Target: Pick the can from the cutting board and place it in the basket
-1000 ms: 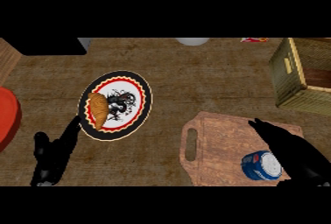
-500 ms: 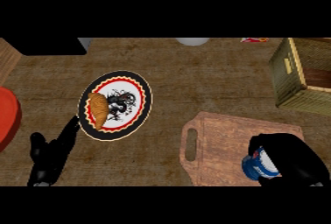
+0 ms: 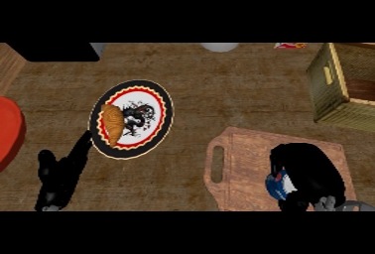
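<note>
On cutting board (image 3: 242,163) | right hand (image 3: 307,171) curled around can (image 3: 278,186) | left hand (image 3: 62,173) relaxed

We saw the counter (image 3: 219,89) laid out from left to right.

At the left, a plate (image 3: 157,106) carried a croissant (image 3: 112,124), with our left hand (image 3: 62,173) just below it. The cutting board (image 3: 242,163) lay at lower right, bearing the can (image 3: 278,184) under our curled right hand (image 3: 307,171). The basket (image 3: 344,84) stood behind the board, at the far right.
</note>
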Robot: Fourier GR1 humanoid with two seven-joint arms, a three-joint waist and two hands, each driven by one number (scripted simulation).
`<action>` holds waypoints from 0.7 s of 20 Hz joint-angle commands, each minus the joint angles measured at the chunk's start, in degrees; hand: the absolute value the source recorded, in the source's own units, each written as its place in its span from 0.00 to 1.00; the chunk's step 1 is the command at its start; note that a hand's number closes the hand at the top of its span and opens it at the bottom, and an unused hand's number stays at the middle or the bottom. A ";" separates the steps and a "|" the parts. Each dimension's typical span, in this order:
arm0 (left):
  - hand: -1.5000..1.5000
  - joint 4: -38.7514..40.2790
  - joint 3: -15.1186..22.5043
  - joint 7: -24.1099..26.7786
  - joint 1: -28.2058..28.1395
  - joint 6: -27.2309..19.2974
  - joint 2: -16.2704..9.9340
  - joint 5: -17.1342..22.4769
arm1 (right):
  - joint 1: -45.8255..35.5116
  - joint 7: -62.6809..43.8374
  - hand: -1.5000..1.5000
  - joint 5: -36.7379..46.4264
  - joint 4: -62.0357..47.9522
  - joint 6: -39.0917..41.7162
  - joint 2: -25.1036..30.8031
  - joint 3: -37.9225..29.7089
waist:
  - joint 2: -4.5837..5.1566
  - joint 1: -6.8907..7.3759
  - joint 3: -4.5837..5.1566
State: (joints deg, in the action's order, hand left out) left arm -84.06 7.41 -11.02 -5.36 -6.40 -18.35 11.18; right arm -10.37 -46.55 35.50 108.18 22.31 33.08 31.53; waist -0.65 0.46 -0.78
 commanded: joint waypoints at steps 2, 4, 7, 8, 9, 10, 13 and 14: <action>0.50 3.84 1.25 -3.19 -1.82 -0.79 1.08 -1.34 | -6.54 -10.62 1.00 2.57 -2.35 2.57 -9.07 1.42 | 0.74 0.17 0.83; 0.50 5.58 -0.59 -0.64 -2.37 1.59 0.19 0.07 | -7.41 -8.80 1.00 4.13 -2.42 1.95 -8.12 0.26 | 0.72 -0.08 0.83; 0.50 3.90 -0.73 -2.71 -1.55 1.29 0.41 0.31 | -9.29 -8.54 1.00 7.05 -0.48 -0.94 -8.38 -2.47 | 0.63 -0.38 0.81; 0.50 2.74 -0.84 -4.42 -1.57 0.97 -0.43 0.14 | -12.32 -10.44 1.00 5.94 -0.07 -2.03 -11.51 -4.83 | 0.63 -0.12 0.80; 0.50 0.60 0.76 -4.67 -2.81 -0.49 0.87 -0.98 | -10.76 -10.97 1.00 4.83 1.88 -5.14 -13.82 -6.55 | 0.51 -0.34 0.76; 0.50 1.73 -0.11 -4.36 -2.20 0.00 1.06 0.09 | -12.12 -10.10 1.00 3.17 3.17 -6.88 -14.64 -10.01 | 0.57 -0.63 0.77; 0.50 1.58 -0.27 -3.30 -4.44 -0.15 0.57 -0.43 | -13.04 -10.05 1.00 0.85 10.31 -17.34 -21.87 -16.90 | 0.21 -1.35 0.66; 0.50 1.41 -1.49 -4.83 -2.18 0.17 -0.39 0.30 | -14.66 -9.99 1.00 2.19 12.68 -18.62 -21.93 -17.96 | 0.21 -1.84 0.69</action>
State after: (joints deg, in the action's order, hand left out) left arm -85.67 6.36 -12.81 -6.65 -6.63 -18.42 10.58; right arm -21.95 -54.49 37.96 114.71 11.25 15.94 19.41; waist -0.77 -0.71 -0.81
